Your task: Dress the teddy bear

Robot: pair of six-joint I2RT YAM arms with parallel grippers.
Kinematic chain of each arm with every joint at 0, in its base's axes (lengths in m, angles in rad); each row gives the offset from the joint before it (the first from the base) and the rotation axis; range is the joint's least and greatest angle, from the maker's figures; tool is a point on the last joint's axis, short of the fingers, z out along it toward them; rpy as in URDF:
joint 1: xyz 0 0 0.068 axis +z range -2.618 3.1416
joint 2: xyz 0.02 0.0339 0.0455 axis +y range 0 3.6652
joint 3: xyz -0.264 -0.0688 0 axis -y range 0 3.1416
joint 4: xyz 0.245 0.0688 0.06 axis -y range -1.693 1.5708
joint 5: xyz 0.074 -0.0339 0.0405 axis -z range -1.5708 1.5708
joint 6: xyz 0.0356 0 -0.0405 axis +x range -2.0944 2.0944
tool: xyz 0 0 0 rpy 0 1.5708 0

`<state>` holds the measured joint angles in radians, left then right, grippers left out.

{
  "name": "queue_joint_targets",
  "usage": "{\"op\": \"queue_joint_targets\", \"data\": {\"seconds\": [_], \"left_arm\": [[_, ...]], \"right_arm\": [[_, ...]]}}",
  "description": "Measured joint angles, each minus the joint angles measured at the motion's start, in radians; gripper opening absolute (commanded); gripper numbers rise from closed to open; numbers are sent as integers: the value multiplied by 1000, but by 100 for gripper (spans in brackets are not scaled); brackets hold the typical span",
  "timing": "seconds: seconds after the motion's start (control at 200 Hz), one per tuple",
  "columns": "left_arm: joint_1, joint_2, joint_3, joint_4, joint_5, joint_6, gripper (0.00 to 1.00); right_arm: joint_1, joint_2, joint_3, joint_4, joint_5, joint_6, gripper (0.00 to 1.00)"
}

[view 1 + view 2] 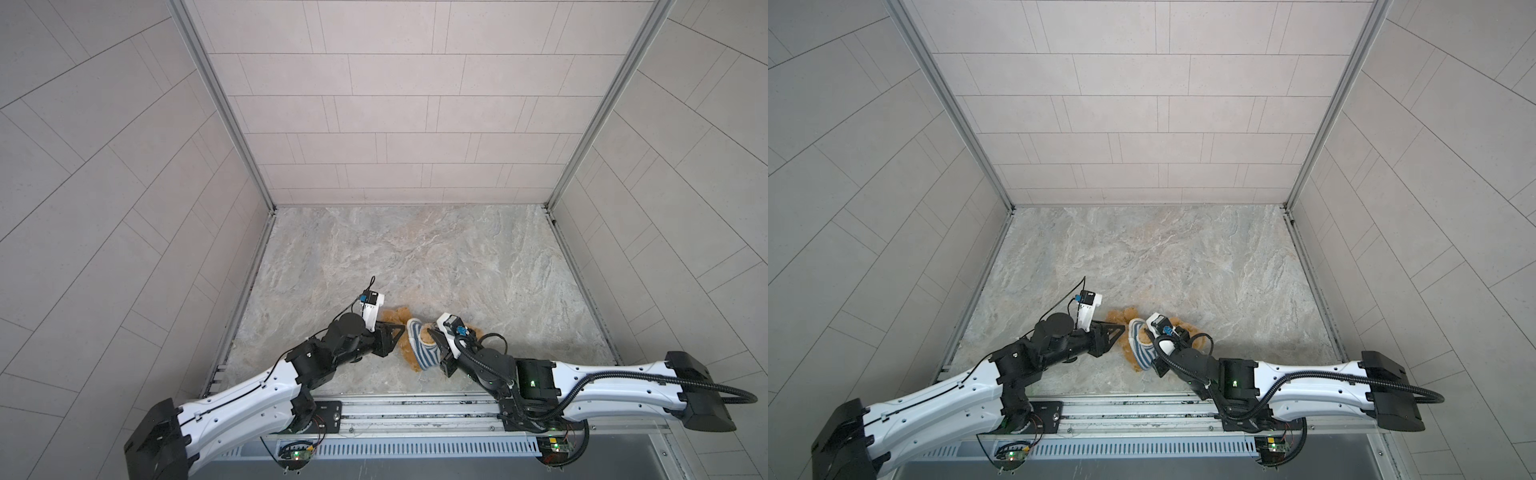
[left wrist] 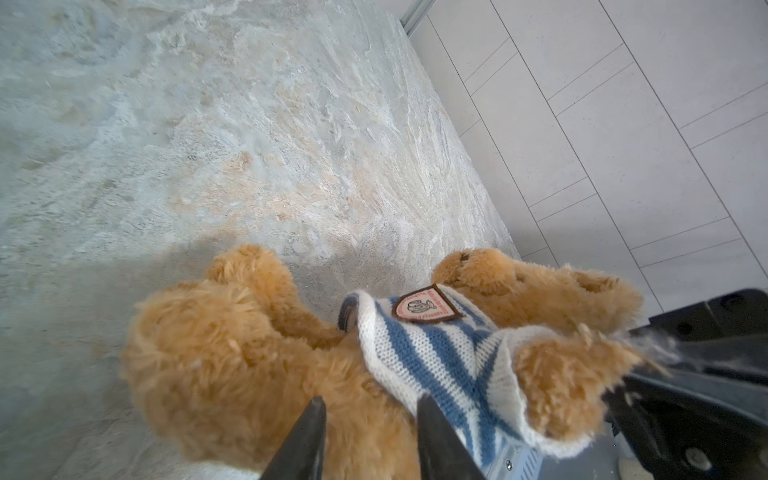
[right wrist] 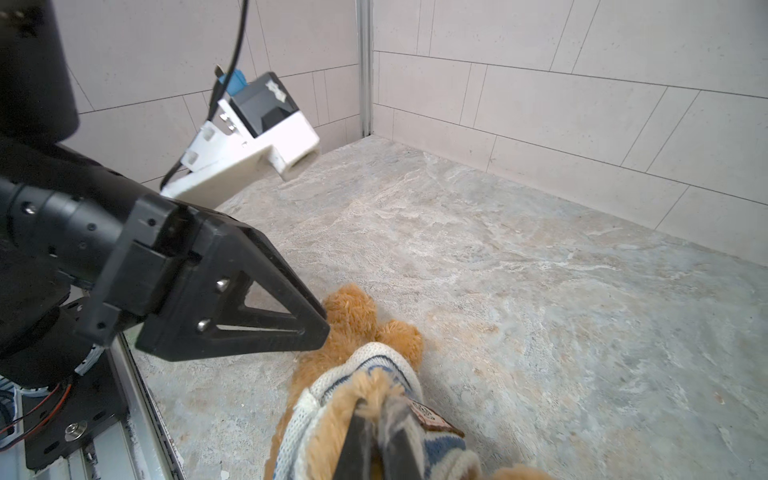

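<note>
Knitted striped shirt (image 2: 432, 365) needs easing down the teddy bear (image 2: 232, 357): right gripper (image 3: 380, 409) clenched, seemingly on its paw (image 2: 569, 382); left gripper (image 2: 371, 401) parted, free to tug.

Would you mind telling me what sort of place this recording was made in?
Probably a robot test cell, not a home: tiled-look walls box in a stone-look tabletop, and a metal rail along its front carries the left arm and right arm.

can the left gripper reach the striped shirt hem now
Probably yes: the left gripper is open at the hem of the striped shirt on the teddy bear; the right gripper pinches its far arm, clear of it.
</note>
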<state>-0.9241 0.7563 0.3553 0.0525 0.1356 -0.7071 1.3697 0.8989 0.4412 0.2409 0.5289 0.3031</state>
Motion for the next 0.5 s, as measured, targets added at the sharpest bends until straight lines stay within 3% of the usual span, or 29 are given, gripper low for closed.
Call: {"op": "queue_joint_targets", "data": {"seconds": [0.195, 0.501], "left_arm": [[-76, -24, 0, -29, -32, -7, 45], [-124, 96, 21, 9, -39, -27, 39]], "right_arm": [[0, 32, 31, 0, 11, 21, 0], [0, 44, 34, -8, 13, 30, 0]]}}
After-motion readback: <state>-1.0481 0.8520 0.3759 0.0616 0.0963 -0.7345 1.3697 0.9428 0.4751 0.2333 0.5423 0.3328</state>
